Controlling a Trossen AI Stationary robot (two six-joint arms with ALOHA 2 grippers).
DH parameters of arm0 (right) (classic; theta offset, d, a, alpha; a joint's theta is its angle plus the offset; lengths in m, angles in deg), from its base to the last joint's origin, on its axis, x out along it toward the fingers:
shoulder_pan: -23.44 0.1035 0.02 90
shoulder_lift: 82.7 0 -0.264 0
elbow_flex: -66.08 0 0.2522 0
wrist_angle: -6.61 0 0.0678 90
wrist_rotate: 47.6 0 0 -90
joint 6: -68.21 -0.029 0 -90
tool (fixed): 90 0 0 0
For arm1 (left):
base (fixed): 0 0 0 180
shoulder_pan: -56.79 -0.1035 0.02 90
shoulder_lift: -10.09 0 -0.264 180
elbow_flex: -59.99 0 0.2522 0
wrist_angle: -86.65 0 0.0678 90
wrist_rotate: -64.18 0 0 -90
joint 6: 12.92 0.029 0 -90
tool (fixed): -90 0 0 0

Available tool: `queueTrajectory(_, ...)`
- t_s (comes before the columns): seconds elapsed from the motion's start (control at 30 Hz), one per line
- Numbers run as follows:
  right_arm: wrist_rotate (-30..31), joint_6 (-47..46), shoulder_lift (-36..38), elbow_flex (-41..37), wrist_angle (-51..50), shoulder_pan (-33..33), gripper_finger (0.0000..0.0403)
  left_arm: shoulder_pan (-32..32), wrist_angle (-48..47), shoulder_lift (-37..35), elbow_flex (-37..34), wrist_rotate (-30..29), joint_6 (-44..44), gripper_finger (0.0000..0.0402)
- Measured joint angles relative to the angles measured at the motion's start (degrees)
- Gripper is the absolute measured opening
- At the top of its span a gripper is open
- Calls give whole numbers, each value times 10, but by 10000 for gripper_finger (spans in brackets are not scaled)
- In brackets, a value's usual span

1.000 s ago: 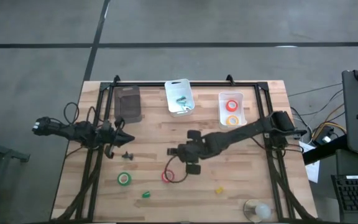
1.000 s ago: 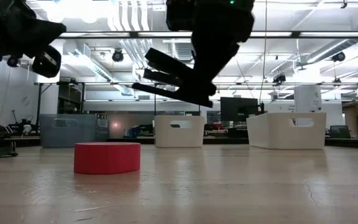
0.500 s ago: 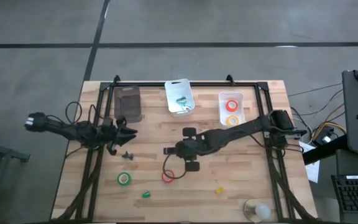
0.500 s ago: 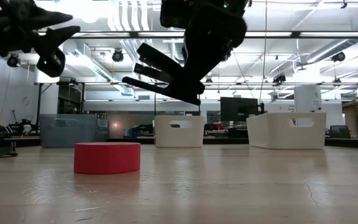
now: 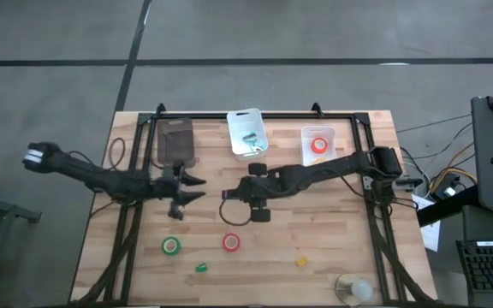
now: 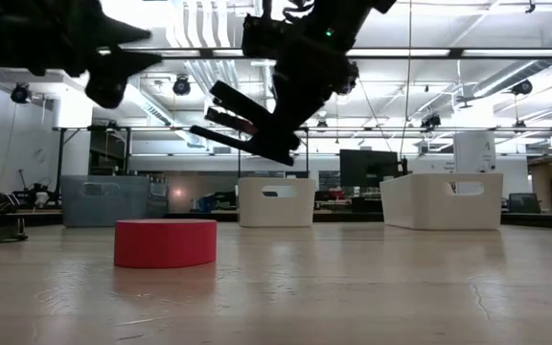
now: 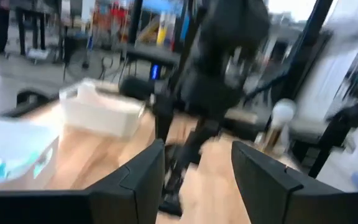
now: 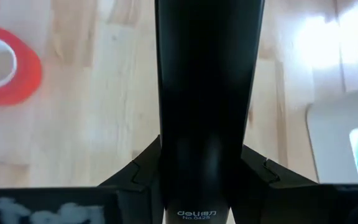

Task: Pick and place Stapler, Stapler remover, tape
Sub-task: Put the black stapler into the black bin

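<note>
Above the wood table [image 5: 332, 248], right end effector [image 5: 240, 193] grips the stapler [image 8: 207, 93], left end effector [image 5: 197, 187] open

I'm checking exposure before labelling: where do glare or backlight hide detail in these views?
Low view: bright ceiling lights behind leave the stapler a dark silhouette. Right wrist view: a white glare patch washes out part of the table. High view: evenly lit, red tape roll plain.
</note>
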Motion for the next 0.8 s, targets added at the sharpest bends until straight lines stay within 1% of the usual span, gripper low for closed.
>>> queueTrajectory(0.17, -21, 17, 0, 0, 25, -7, 126, 0, 1, 94, 44, -4, -2, 188)
queueTrajectory(0.4, -36, 18, 0, 0, 42, -14, 119, 3, -11, 182, 120, 2, 21, 188)
queueTrajectory(0.47, -38, 17, 0, 0, 42, -14, 120, 3, -21, 209, 138, -8, 30, 188)
queueTrajectory(0.6, -38, 14, 0, 0, 42, -14, 125, 3, -31, 249, 171, -23, 59, 188)
queueTrajectory(0.8, -39, 14, 0, -1, 36, -15, 120, 3, -55, 286, 200, -24, 65, 188)
